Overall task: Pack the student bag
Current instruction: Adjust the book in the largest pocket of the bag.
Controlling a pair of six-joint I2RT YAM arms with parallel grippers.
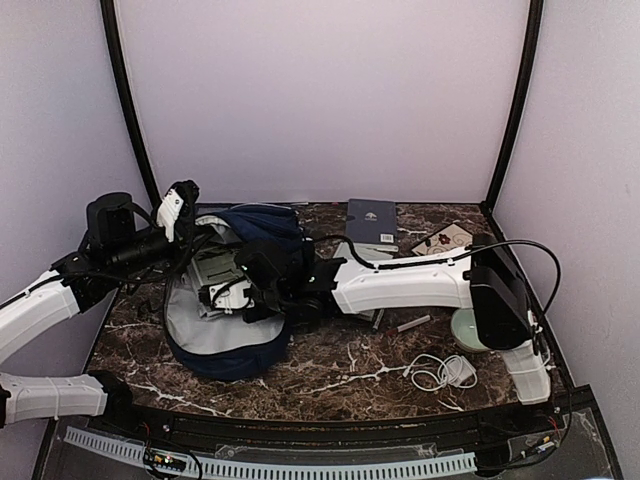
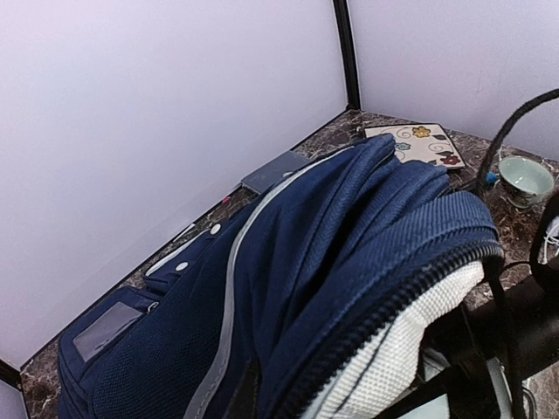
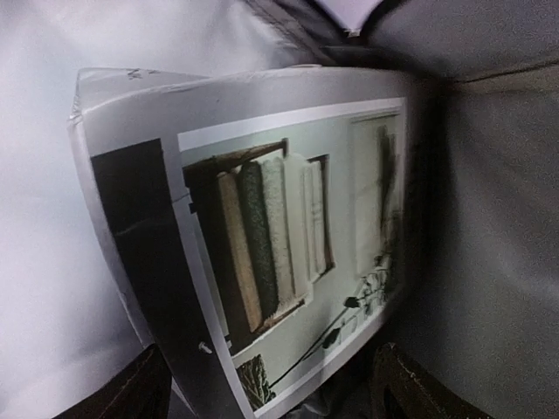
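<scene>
The dark marbled counter carries everything. The student bag lies on its left half, mouth open and grey lining showing, its navy upper flap lifted toward the back left. The left gripper sits at that raised rim with its fingers together, clamped on the fabric; the left wrist view shows bag cloth, not the fingers themselves. The right arm reaches across from the right, and the right gripper is inside the bag's opening. Its fingers stand wide apart, with a white printed box between them against the lining. Right of the bag, near the back wall, lies a blue notebook, with a patterned card just to its right. A pale green cup stands near the right edge, a coiled white cable in front of it, and a pale pen beside the right forearm.
</scene>
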